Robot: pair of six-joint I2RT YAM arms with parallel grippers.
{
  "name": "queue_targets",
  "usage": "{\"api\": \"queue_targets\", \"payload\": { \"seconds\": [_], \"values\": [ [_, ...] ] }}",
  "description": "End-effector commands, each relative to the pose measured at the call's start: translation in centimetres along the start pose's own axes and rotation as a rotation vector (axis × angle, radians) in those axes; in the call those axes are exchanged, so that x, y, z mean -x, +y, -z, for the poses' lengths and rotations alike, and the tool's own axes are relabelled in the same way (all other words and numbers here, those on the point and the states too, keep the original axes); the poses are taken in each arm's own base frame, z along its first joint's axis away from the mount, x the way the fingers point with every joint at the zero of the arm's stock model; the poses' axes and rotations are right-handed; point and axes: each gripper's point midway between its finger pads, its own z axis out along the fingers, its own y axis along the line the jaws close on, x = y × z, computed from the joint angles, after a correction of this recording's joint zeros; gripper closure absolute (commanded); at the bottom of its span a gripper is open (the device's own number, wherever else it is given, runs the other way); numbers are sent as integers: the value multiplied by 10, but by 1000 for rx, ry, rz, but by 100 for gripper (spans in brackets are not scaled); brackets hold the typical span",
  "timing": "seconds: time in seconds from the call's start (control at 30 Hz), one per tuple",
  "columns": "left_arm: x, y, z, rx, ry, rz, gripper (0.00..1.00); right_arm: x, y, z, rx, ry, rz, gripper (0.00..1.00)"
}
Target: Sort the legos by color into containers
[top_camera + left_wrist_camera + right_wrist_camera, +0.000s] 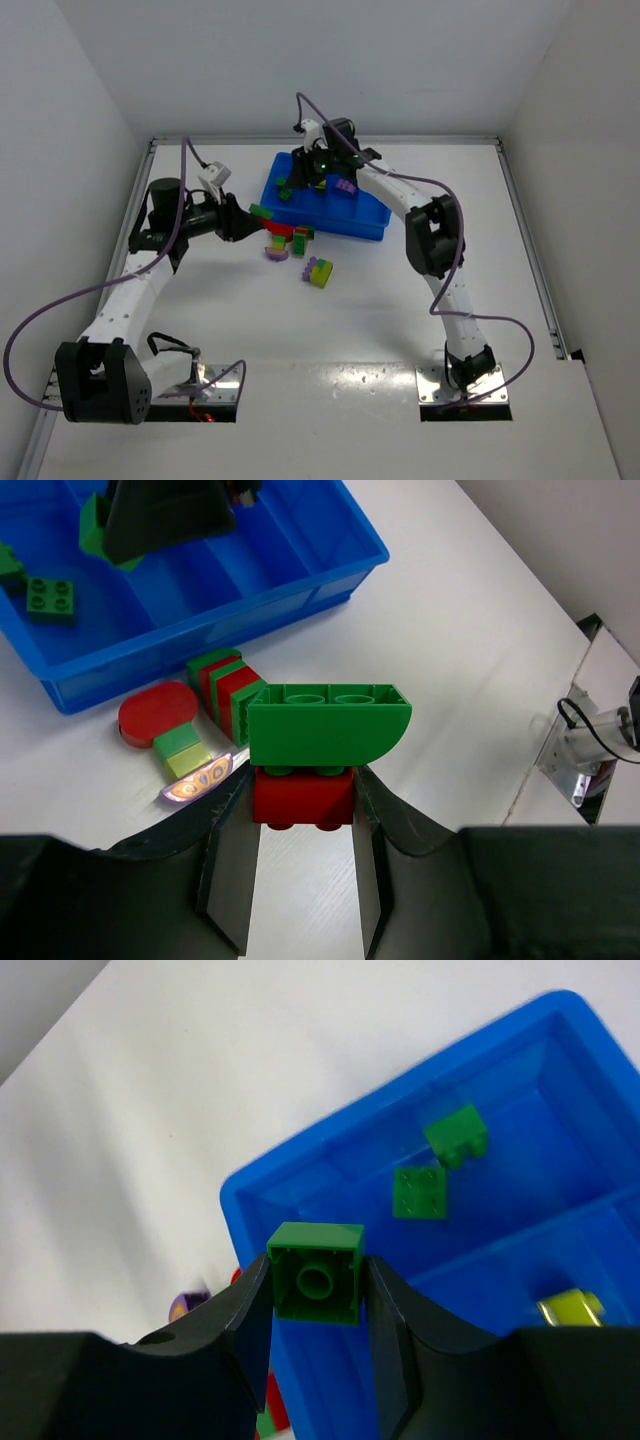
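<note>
My left gripper (pixel 303 815) is shut on a red brick (pixel 302 795) with a curved green brick (pixel 328 725) stuck on top, held above the table just in front of the blue tray (pixel 210 605). Over the tray's left end compartment, my right gripper (pixel 318 1290) is shut on a square green brick (pixel 317 1272), hollow side facing the camera. Two green bricks (pixel 420 1192) (pixel 457 1135) lie in that compartment, and a yellow-green one (pixel 570 1310) lies in the neighbouring one. From above, the left gripper (pixel 250 222) and the right gripper (pixel 318 165) stand close together at the tray (pixel 370 232).
Loose legos lie on the table in front of the tray: a round red piece (pixel 155 712), a red-and-green stack (pixel 228 685), a flat purple piece (pixel 198 778) and a yellow-green and purple cluster (pixel 318 271). White walls enclose the table on three sides.
</note>
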Motion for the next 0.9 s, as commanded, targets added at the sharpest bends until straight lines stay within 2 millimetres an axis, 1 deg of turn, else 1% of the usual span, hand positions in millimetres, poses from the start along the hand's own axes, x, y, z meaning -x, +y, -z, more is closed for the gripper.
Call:
{"api": "queue_targets", "payload": {
  "seconds": [0.0, 0.03, 0.07, 0.13, 0.17, 0.2, 0.23, 0.3, 0.33, 0.37, 0.4, 0.47, 0.5, 0.53, 0.57, 0.6, 0.63, 0.67, 0.7, 0.73, 0.77, 0.83, 0.87],
  "values": [
    [12, -5, 7, -40, -39, -11, 87, 33, 11, -18, -23, -98, 56, 88],
    [11, 0, 8, -29, -38, 10, 87, 32, 7, -21, -35, -100, 55, 88],
    [15, -2, 8, -38, -42, 2, 87, 31, 8, -27, -50, -98, 59, 88],
    [15, -2, 8, -39, -42, 2, 86, 27, -2, -33, -82, -104, 59, 87],
    [15, -2, 8, -39, -42, 2, 86, 20, -7, -36, -94, -95, 53, 85],
    [15, -2, 8, -39, -42, 2, 86, 21, -9, -36, -103, -95, 62, 85],
    [15, -2, 8, -39, -42, 2, 86, 15, -9, -42, -112, -84, 69, 85],
    [15, -2, 8, -39, -42, 2, 86, 15, -11, -42, -121, -84, 81, 83],
    [15, -2, 8, -39, -42, 2, 86, 10, -13, -44, -122, -75, 89, 81],
    [13, 0, 7, -38, -37, 1, 86, 10, -13, -44, -122, -75, 89, 78],
    [13, 0, 7, -38, -37, 1, 86, 9, -7, -47, -114, -72, 103, 68],
    [13, -2, 7, -49, -36, 0, 85, 9, -6, -47, -105, -71, 104, 60],
    [9, -1, 6, -48, -31, 8, 85, 9, -4, -48, -94, -70, 104, 53],
    [9, -1, 6, -48, -31, 8, 85, 3, 0, -51, -87, -58, 114, 48],
    [9, -1, 6, -48, -31, 8, 85, 10, 3, -47, -86, -70, 120, 45],
    [5, -1, 6, -48, -25, 15, 85, 5, 4, -48, -78, -60, 116, 42],
    [5, -1, 6, -48, -25, 15, 85, 17, 12, -41, -60, -80, 128, 40],
    [5, -1, 6, -48, -25, 15, 85, 22, 15, -38, -59, -88, 132, 38],
    [5, -1, 6, -48, -25, 15, 84, 22, 19, -36, -44, -86, 123, 37],
    [5, -1, 6, -48, -25, 15, 84, 28, 24, -32, -29, -96, 129, 36],
    [5, -1, 6, -48, -25, 15, 84, 35, 32, -24, -15, -102, 134, 36],
    [5, -1, 6, -48, -25, 15, 84, 44, 43, -12, 3, -110, 131, 36],
    [5, -1, 6, -48, -25, 15, 84, 57, 50, 9, 28, -129, 126, 36]
  ]
}}
